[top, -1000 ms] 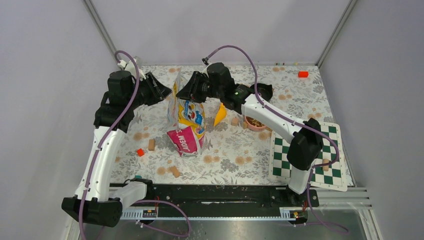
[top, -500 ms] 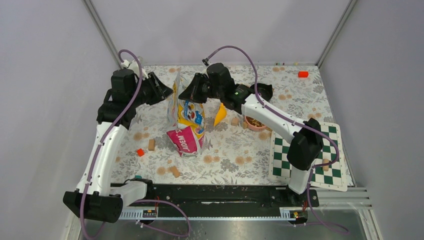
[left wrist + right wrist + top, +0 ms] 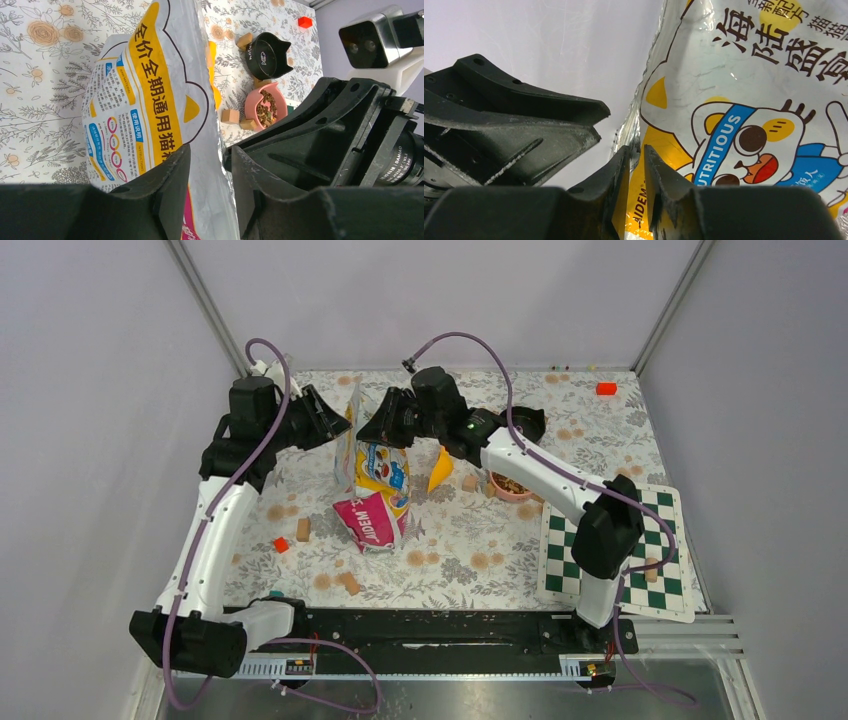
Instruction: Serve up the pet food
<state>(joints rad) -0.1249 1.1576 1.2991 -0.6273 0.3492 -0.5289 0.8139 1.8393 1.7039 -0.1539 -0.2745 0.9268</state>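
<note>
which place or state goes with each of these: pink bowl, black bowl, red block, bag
Things:
1 pink bowl
2 black bowl
3 red block
4 bag

Places or states:
a at the far right corner
b standing upright
c empty
d holds kibble

Pairs: 1-d, 2-c, 3-a, 4-b

white left arm; white right arm; black joints; purple cables
</note>
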